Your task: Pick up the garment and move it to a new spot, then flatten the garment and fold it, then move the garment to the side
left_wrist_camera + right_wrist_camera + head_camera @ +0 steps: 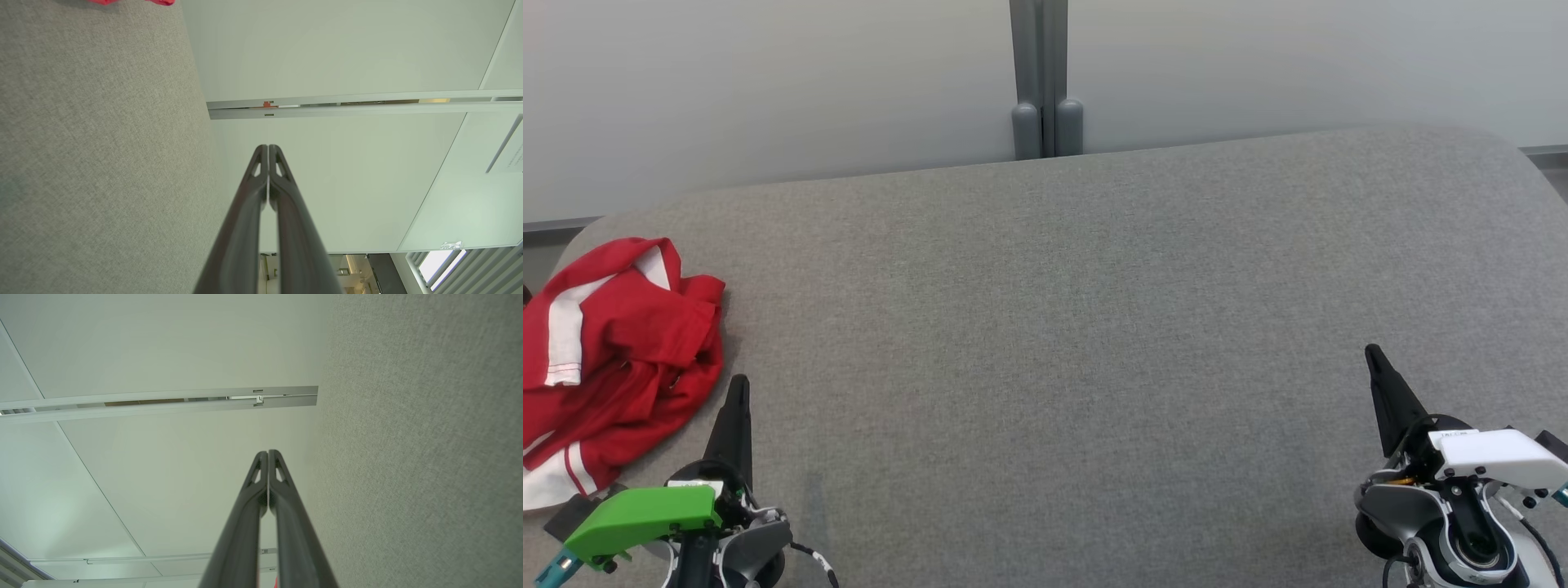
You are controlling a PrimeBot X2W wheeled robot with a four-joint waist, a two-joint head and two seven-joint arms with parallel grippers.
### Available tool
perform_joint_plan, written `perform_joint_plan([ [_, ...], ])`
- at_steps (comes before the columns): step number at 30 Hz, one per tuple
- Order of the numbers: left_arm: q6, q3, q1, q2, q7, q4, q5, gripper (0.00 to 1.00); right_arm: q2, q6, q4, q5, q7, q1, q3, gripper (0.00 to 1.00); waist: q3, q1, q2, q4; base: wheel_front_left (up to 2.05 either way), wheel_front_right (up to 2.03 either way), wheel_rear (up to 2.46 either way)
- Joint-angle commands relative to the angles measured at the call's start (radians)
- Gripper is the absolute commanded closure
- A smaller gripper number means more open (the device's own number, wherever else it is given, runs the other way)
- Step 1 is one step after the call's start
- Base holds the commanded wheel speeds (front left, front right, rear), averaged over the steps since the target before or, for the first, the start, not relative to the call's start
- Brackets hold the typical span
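**Left edge of the pad: crumpled garment waiting, both grippers empty**

Over at the left edge of the grey fabric surface, the garment lies in a crumpled heap. It is red with white stripes and panels, and part of it runs out of my head view. My left gripper sits on the near side, just right of the heap and apart from it. Its fingertips are pressed together with nothing between them, as the left wrist view shows. The right gripper is well apart on the near right, its fingers likewise pressed together and holding nothing.

I judge the pick-up has not yet begun. The cloth looks light and limp, so I expect it to drape and trail when lifted, with loose layers sliding over one another. It is not fragile, but a pinch on a single layer may leave the rest dragging.

I would take hold on the bunched ridge at the heap's right side, nearest the left gripper, where several folds stack. A stitched hem would also give a thicker bite. The fingers must spread first. The surface is textile too, so I would lift the garment clear, not slide it.
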State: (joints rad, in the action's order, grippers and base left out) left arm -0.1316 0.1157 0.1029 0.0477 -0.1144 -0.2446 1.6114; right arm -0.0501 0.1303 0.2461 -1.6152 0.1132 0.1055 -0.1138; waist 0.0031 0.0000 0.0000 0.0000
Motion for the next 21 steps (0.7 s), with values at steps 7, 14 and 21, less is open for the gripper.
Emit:
perform_joint_plan([
  [7,0.0,-0.001,-0.005,-0.002,0.001,-0.01,0.0,0.0,0.002,0.0,0.009,0.0,-0.001,-0.005,0.0,0.0,0.0,0.0,0.0,0.0,0.0,0.0,0.0],
  [14,0.0,-0.025,-0.003,-0.003,0.023,-0.002,0.001,0.0,0.003,0.0,0.002,0.015,-0.027,-0.013,0.014,0.0,0.001,0.0,0.0,0.0,0.0,0.0,0.0],
  [21,0.0,-0.066,0.011,0.015,0.065,0.027,-0.055,0.0,-0.012,0.0,-0.011,0.102,-0.065,-0.007,0.03,0.0,0.001,0.0,0.0,0.0,0.0,0.0,0.0],
])
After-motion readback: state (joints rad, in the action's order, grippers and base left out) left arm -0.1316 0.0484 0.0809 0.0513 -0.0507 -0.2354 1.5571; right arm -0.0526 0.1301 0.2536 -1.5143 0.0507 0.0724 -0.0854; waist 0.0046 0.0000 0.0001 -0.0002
